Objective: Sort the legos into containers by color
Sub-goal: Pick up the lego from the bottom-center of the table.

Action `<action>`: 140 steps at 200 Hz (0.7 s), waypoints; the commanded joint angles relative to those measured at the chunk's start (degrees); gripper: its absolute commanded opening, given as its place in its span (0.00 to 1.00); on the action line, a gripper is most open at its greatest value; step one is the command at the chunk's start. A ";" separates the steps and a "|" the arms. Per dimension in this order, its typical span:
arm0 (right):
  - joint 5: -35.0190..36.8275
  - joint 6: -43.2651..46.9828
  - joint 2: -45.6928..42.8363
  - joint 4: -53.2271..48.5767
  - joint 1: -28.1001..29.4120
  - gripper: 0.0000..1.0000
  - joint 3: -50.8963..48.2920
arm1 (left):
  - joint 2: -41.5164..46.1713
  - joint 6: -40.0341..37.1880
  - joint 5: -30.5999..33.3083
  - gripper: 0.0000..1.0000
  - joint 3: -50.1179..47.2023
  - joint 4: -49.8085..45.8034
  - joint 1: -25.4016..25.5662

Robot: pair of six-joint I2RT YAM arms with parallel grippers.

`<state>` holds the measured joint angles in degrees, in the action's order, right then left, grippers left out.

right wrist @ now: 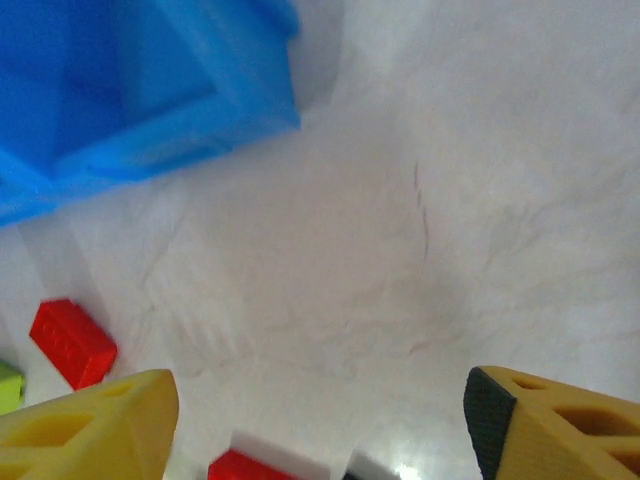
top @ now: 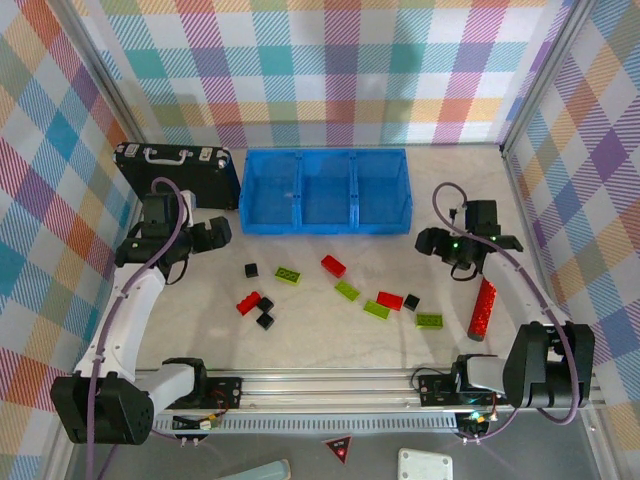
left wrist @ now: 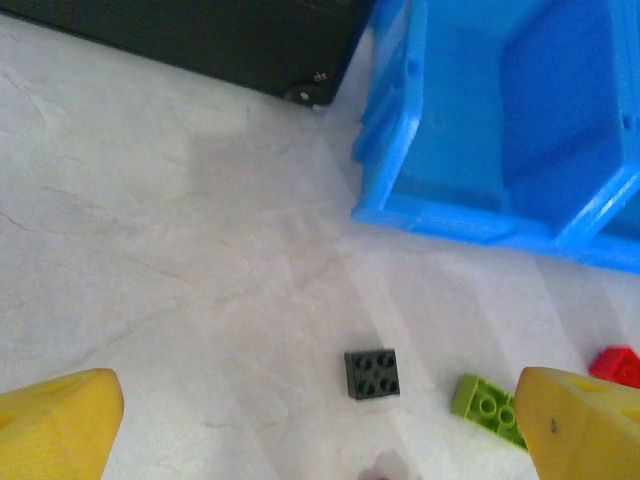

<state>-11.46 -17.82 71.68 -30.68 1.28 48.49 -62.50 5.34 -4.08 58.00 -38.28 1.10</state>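
Several legos lie scattered on the table in front of the blue bin [top: 325,228]: red [top: 333,265], lime-green [top: 288,275] and black [top: 250,270] bricks. The bin's three containers sit side by side. My left gripper [top: 215,235] hovers open by the bin's left front corner. Below and ahead of it lie a black lego [left wrist: 372,373], a green one [left wrist: 487,406] and a red one [left wrist: 618,365]. My right gripper [top: 430,242] hangs open off the bin's right front corner [right wrist: 130,90], with nothing between its fingers. A red lego [right wrist: 72,342] lies to its left.
A black briefcase [top: 175,170] with a handle lies left of the bin, its corner [left wrist: 230,40] close to my left gripper. Plaid walls enclose the table on three sides. A metal rail [top: 330,385] with the arm bases runs along the near edge.
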 commanded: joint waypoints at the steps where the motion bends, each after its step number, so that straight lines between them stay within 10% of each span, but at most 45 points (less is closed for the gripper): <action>1: -1.15 -2.97 -1.35 -7.97 2.18 0.74 0.27 | 0.67 -6.12 -3.70 1.00 -1.22 -3.05 0.40; 140: 14.80 -26.12 -4.79 -20.57 25.92 0.62 -3.57 | 0.49 -7.90 -5.93 0.99 -4.39 1.54 0.02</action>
<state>0.32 -37.63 65.73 -47.92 24.01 44.56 -62.72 -1.41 -8.38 53.28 -37.36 1.08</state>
